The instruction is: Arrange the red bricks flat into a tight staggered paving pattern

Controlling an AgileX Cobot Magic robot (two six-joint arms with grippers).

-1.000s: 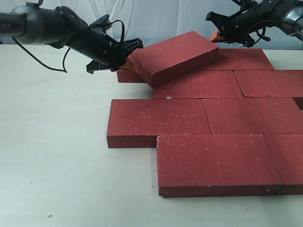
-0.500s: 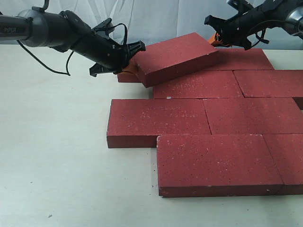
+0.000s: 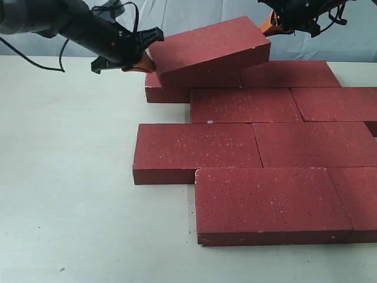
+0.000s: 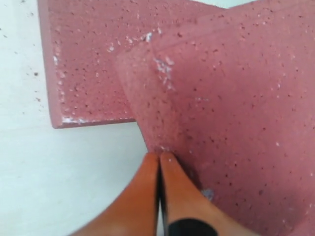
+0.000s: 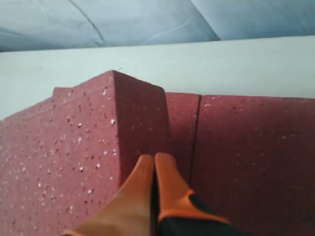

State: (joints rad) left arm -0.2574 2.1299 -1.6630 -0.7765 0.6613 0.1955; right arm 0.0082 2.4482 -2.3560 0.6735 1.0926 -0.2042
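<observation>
- The raised brick point(image 3: 209, 50) is at the back of the paving, tilted. Its left end is low over a back-row brick point(image 3: 154, 91) and its right end is lifted well clear. Whether the low end touches the brick beneath cannot be told.
- It is pinched lengthwise between the two arms. The left gripper point(image 3: 143, 61) presses its tips against the left end face, and the right gripper point(image 3: 269, 25) presses against the high right end.
- Both grippers are closed with nothing between the jaws. In each wrist view the orange fingers point(image 4: 142, 196) point(image 5: 138, 191) lie pressed together and only their tips meet the brick.
- I judge the brick to be heavy, rigid and brittle at the corners, where white chips show. The gritty faces should give good friction, but it is held only by end pressure. If either arm eases off, it could drop.
- A steadier hold would be square on the middle of each end face, not near a corner.
- The laid bricks point(image 3: 197, 147) lie flat in offset rows with tight joints. They are dark red, matte and pale-speckled, with sharp rectangular edges.
- The table point(image 3: 70, 177) is a smooth, pale surface.
</observation>
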